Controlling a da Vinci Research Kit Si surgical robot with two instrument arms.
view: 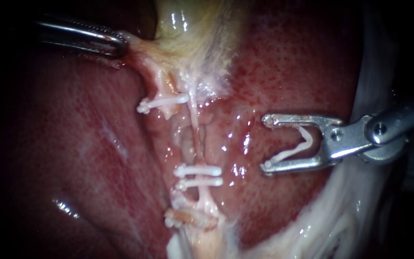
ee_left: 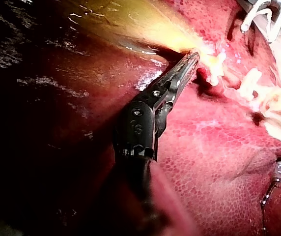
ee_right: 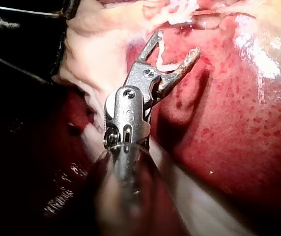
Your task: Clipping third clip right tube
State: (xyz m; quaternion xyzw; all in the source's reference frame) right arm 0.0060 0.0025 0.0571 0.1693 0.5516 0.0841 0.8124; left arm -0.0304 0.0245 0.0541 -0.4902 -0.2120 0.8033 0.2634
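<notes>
Over the liver (view: 312, 72), the left instrument (view: 120, 42) clamps the gallbladder (view: 192, 29) edge while the right instrument (view: 266, 142) holds a white clip (view: 291, 152) in spread jaws near the right tube (view: 198, 136).

A clip (view: 295, 146) sits held between the right tool's (view: 265, 142) jaws, the right tube (view: 198, 139) lies ahead of its tips, apart, two clips (view: 198, 170) cross that tube nearby, and beyond it the left tool (view: 118, 44) grips the gallbladder (view: 192, 29).

A white clip (view: 297, 146), splayed in a V, sits in the jaws of the right instrument (view: 266, 142). The thin right tube (view: 196, 132) nearby carries two clips (view: 198, 170).
</notes>
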